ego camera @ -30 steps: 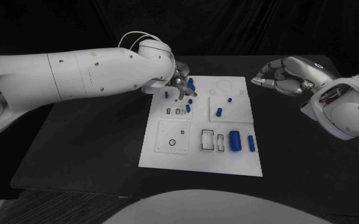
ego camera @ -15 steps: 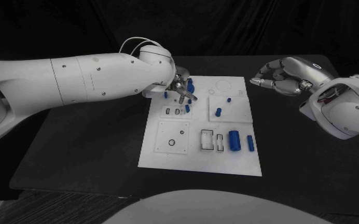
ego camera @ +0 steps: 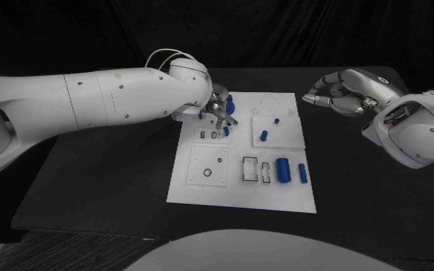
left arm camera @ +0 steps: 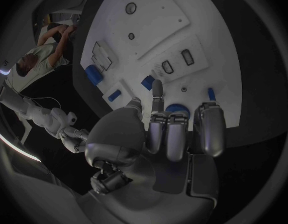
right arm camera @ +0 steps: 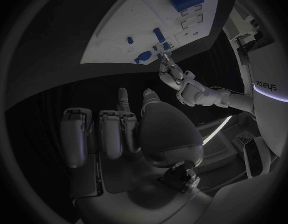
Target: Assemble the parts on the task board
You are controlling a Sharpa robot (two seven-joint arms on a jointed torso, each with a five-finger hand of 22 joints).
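White task board [ego camera: 212, 186] lies mid-table with blue parts [ego camera: 284, 169] scattered on it. Left hand [ego camera: 217, 106] hovers over the board's far-left corner, fingers reaching down beside a blue part [ego camera: 229, 102]; whether it pinches anything I cannot tell. Right hand [ego camera: 342, 94] hangs curled, holding nothing, off the board's right. A misaligned fingertip could topple neighbouring pegs.

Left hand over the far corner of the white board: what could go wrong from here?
1. The left hand reaches down among several small blue parts; its fingers could knock over the blue part standing right beside them.
2. The task board lies loose on the table, as far as can be seen, so a push may shift it.
3. The right hand hangs curled and apart, too far to steady anything.
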